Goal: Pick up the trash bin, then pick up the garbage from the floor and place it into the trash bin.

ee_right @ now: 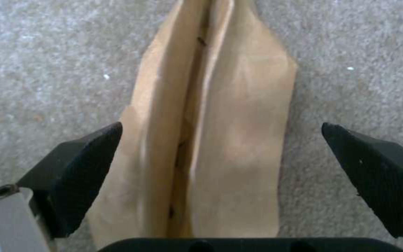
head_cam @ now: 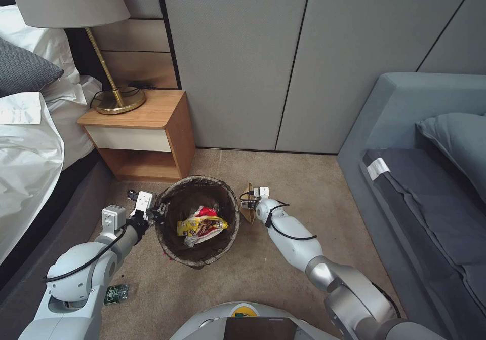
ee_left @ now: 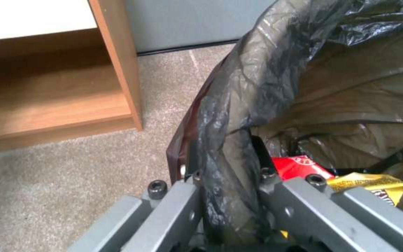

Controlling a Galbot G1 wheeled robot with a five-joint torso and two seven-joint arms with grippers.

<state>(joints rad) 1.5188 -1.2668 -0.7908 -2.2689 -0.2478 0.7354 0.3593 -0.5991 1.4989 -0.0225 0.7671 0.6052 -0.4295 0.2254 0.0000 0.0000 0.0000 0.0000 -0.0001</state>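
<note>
Right pincer (ee_right: 220, 175) astride paper bag (ee_right: 211, 140)

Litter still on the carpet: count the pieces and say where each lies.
2: a brown paper bag right of the trash bin, between the right end effector's open fingers; a small bottle beside the left arm. Others may be hidden.

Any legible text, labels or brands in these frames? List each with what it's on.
None can be read.
Yellow snack packet in the dark-lined round trash bin: dark print, blurred.
Red wrapper beside it: white marks, illegible.
Green-labelled clear bottle on the tan carpet floor: too small.
White tag on the grey sofa: too small.
Flat brown paper bag: no print visible.
</note>
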